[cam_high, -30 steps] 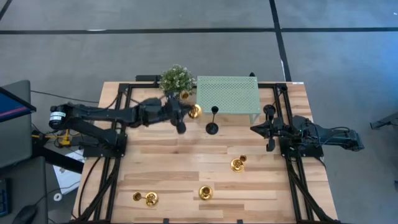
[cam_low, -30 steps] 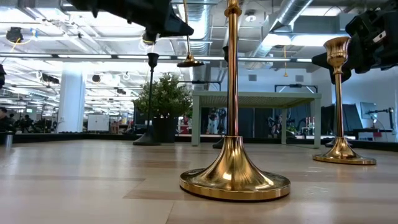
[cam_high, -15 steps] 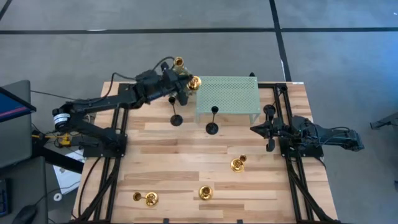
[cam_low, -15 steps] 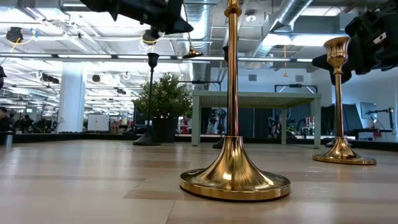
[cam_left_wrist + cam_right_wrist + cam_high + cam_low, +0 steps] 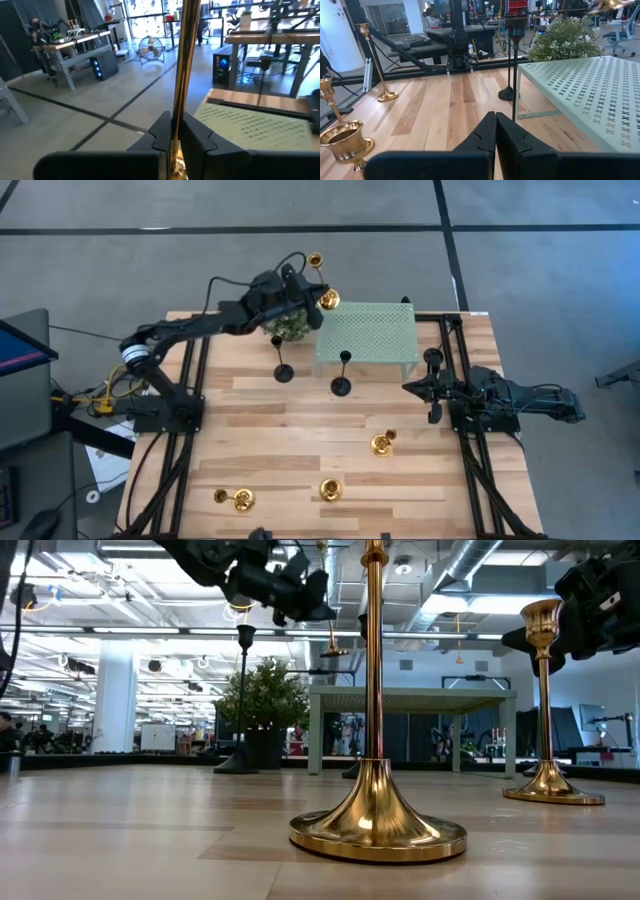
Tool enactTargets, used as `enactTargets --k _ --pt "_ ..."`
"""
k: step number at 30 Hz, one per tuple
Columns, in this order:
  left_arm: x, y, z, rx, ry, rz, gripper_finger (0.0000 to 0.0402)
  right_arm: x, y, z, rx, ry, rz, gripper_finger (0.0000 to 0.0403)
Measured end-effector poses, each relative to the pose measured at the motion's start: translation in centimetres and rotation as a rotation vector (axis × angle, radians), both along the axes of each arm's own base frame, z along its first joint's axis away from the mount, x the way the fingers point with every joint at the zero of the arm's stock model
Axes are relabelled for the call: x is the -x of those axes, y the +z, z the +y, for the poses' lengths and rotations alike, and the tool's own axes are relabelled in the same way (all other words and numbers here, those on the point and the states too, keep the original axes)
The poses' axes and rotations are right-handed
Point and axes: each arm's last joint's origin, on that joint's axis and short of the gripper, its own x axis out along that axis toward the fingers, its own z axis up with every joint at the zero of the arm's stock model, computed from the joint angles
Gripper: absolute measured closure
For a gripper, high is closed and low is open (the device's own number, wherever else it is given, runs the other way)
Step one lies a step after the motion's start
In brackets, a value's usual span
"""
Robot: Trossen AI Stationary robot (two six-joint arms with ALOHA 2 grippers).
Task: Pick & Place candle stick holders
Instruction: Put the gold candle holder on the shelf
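Note:
My left gripper is raised over the green plant at the table's far side, just left of the mint stand. It is shut on a tall gold candle stick holder, whose round base hangs in the air. Two black holders stand on their bases before the stand. Three gold holders stand on the near half of the table. My right gripper is shut and empty at the right edge. My left gripper pinches the gold holder's thin stem between its two fingers. The fingers come roughly level from the table's left and lie across the stem. The holder is lifted clear, roughly upright, its base below the fingers and its cup above.
The mint stand is close to the held holder's right. The plant is under the left arm. In the low view a tall gold holder stands close to the camera and another to the right.
My left gripper has carried the gold holder up and toward the table's far edge and a little right, from beside the black holders to above the plant, next to the stand. The left black holder, earlier covered by the arm, now shows.

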Motion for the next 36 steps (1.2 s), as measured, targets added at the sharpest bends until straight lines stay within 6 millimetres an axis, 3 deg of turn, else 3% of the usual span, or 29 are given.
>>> enactTargets --k 7,12,26,36 --pt "-0.7 -1.8 3.0 0.129 -0.078 0.003 0.0378 0.0 0.0 0.0 0.000 0.000 0.000 0.0403" --pt "-0.6 -2.5 3.9 0.159 -0.091 0.011 0.0380 0.0 0.0 0.0 0.000 0.000 0.000 0.0403" --pt "-1.5 -2.8 2.8 0.180 -0.172 0.025 0.0380 0.0 0.0 0.0 0.002 -0.015 0.000 0.0403" --pt "-1.9 -3.5 2.9 0.160 -0.103 0.066 0.0381 0.0 -0.1 0.0 0.002 -0.015 0.012 0.0403"
